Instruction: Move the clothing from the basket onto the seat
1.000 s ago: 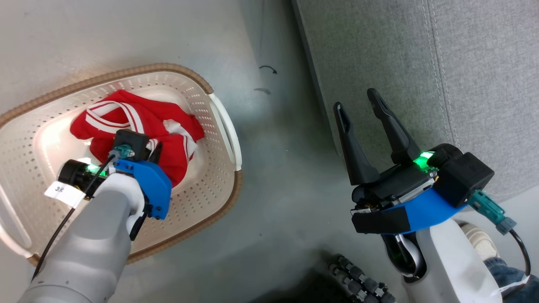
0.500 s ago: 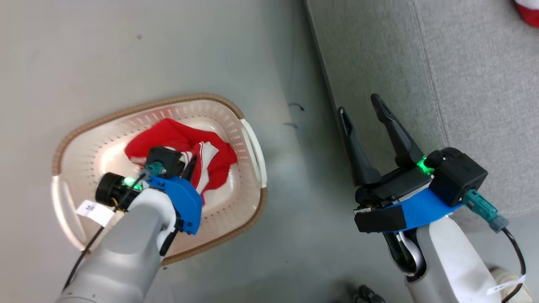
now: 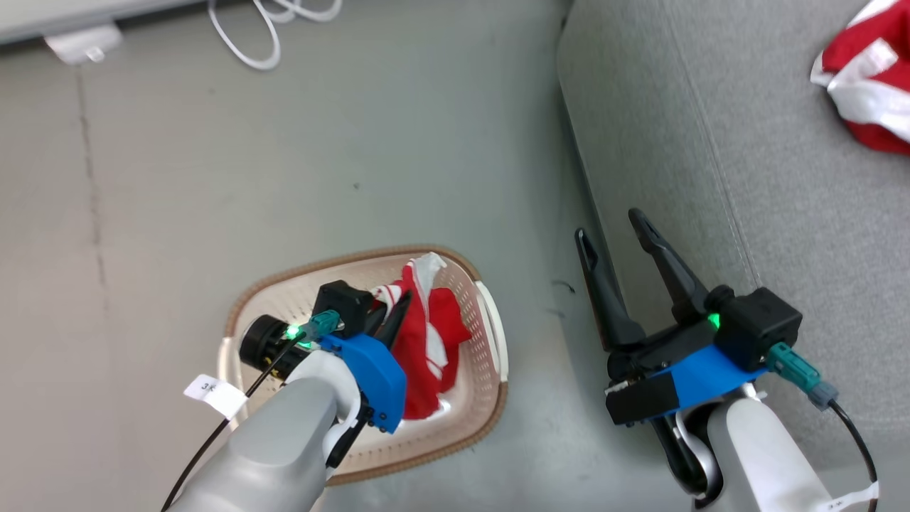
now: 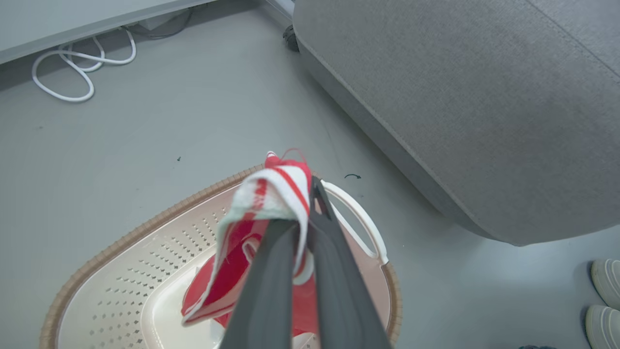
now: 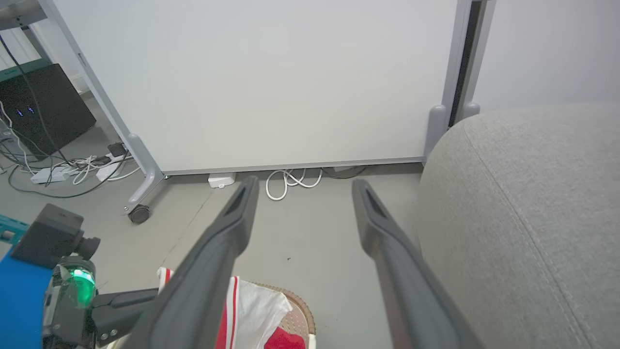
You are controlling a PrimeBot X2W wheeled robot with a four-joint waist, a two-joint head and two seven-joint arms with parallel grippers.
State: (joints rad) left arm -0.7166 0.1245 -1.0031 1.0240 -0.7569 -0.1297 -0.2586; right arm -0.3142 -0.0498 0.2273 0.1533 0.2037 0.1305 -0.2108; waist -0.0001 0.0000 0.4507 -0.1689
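Note:
My left gripper (image 3: 399,304) is shut on a red clothing piece with white stripes (image 3: 430,334), which hangs from it above the cream basket (image 3: 490,334). In the left wrist view the striped cloth (image 4: 271,194) drapes over the closed fingers (image 4: 271,271), its lower end still inside the basket (image 4: 145,228). My right gripper (image 3: 606,224) stands open with nothing in it, over the floor beside the grey seat (image 3: 782,213). Another red and white garment (image 3: 867,92) lies on the seat at the far right. From the right wrist, the open gripper (image 5: 304,186) looks past the seat (image 5: 523,194).
A white cable (image 3: 249,28) lies coiled on the floor by a white panel on casters (image 5: 290,87). A black box with cables (image 5: 43,106) stands at the left. A person's pale shoes (image 4: 603,291) stand near the seat's corner.
The head camera has risen and shifted. My left gripper has lifted the red garment up from the basket's bottom. The second garment on the seat has come into view. The right gripper stays open.

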